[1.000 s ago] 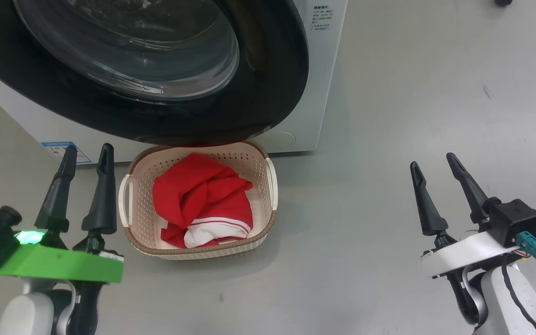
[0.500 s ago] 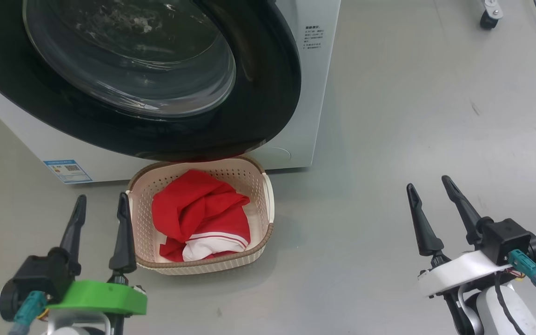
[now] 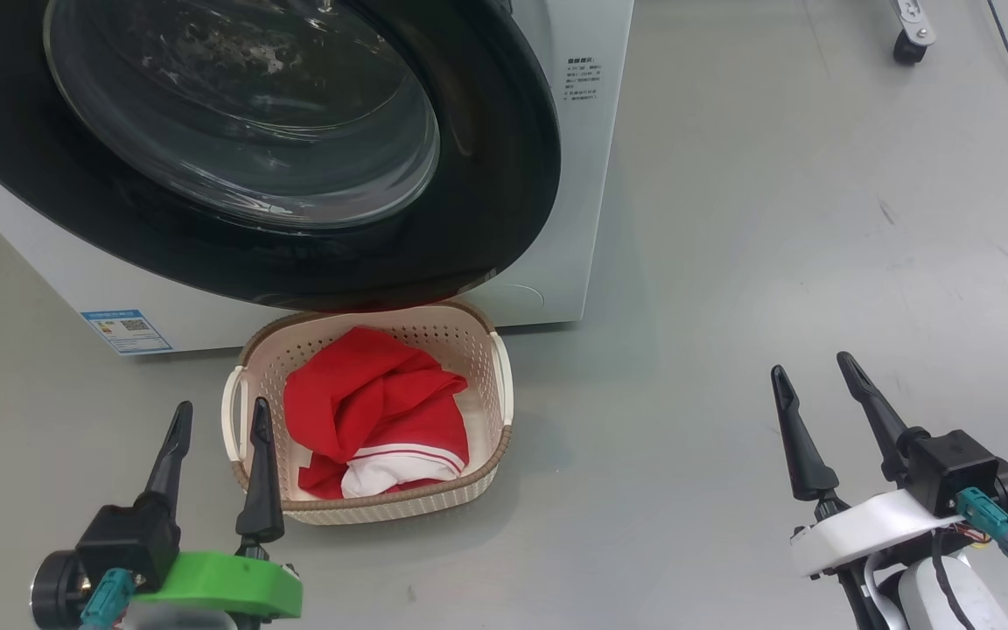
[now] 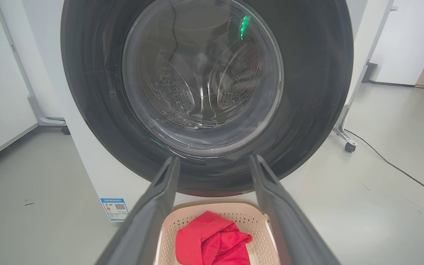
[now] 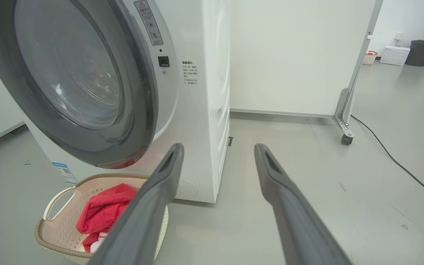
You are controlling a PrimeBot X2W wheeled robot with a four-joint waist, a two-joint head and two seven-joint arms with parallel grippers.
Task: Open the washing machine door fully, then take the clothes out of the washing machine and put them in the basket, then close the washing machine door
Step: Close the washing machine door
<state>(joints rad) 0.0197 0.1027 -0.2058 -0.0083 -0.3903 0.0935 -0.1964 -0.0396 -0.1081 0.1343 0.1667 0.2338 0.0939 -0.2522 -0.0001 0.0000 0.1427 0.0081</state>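
Head view: red clothes [image 3: 364, 420] lie in the basket [image 3: 381, 509], lower middle, just under the washing machine door [image 3: 486, 175]. The left pincer [image 3: 222, 402] and the right pincer [image 3: 808, 362] stand apart, empty. A door not clicked shut might swing out and knock the basket.

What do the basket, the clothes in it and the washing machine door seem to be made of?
The basket: matte cream plastic, given its regular perforations. The clothes: soft red fabric with white trim, crumpled in loose folds; fibre unclear. The washing machine door: glossy black ring, probably plastic, around a clear bulging window, glass or clear plastic, showing reflections.
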